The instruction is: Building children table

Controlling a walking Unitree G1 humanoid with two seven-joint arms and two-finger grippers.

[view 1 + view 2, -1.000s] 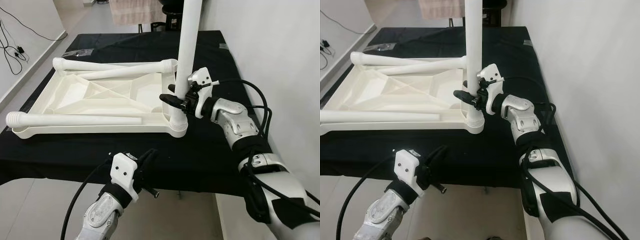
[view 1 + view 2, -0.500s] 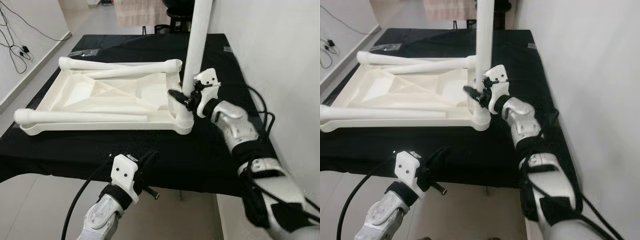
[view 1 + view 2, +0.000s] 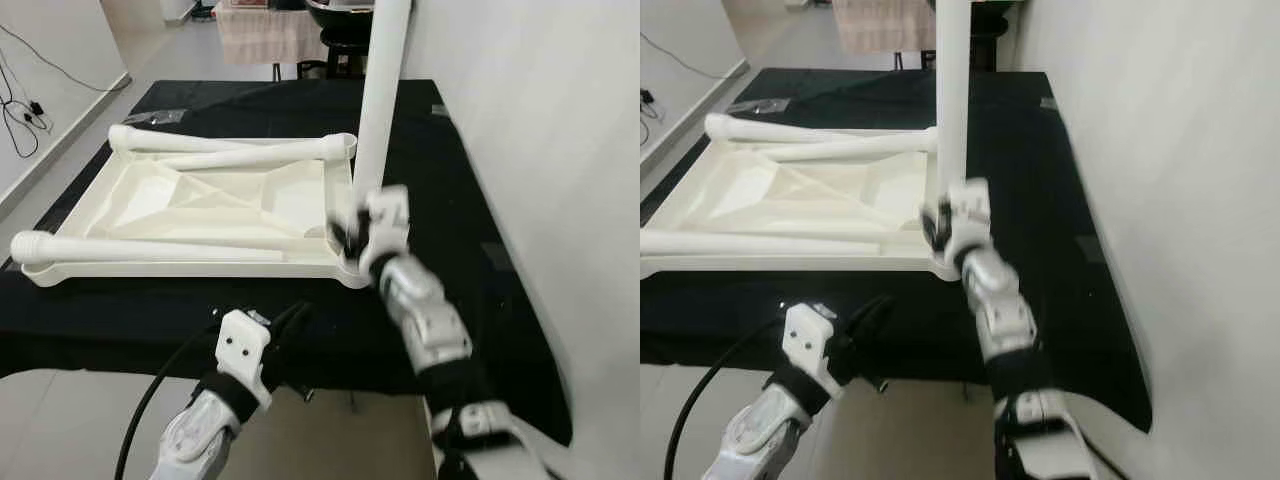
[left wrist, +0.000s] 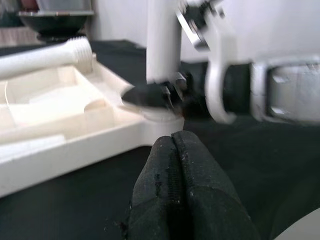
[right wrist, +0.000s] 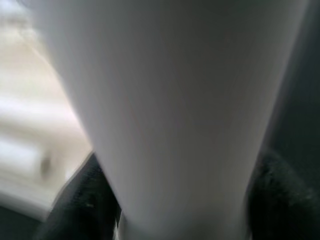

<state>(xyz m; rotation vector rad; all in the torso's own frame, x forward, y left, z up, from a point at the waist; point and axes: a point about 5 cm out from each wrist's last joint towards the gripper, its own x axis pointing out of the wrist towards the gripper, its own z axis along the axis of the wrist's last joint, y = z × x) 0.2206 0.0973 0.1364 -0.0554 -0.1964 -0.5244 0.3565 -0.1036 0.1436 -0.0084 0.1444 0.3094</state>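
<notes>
Black cloth (image 3: 440, 190) bore the upturned white tabletop (image 3: 190, 215) with loose legs (image 3: 150, 248) inside, while the right gripper (image 3: 352, 235) clamped the upright leg (image 3: 380, 100) at its corner; the left gripper (image 3: 285, 330) hung pressed together.

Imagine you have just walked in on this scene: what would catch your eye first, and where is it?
First, the tall white table leg standing upright at the near right corner of the upturned white tabletop, which lies on the black-covered table. The right claw grips that leg near its base. Three more legs lie loose across the tabletop, and the left claw hangs shut at the table's near edge.
</notes>
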